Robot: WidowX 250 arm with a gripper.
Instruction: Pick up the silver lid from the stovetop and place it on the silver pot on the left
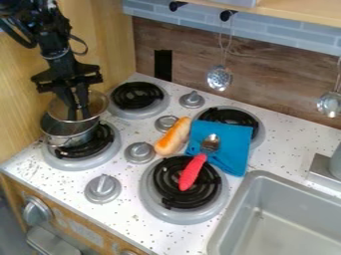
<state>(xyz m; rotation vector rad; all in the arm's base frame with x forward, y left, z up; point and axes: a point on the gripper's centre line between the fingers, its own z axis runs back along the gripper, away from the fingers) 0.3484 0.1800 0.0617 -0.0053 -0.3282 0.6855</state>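
1. Here's the tool (pixel 78 117), right at the see-through lid (pixel 60 106); can't tell whether it's clamped!
2. Below, the silver pot (pixel 71 135) sits on a burner (pixel 112 149).
3. A red-handled spoon (pixel 193 171) lies partly on blue cloth (pixel 228 144).

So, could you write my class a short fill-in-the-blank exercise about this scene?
1. The gripper is at the metal pot, on the picture's ____ side.
2. The bowl of the spoon rests on a cloth coloured ____.
3. The stovetop has ____ black coil burners.
4. Beside the stovetop is a grey ____.

Missing words: left; blue; four; sink.
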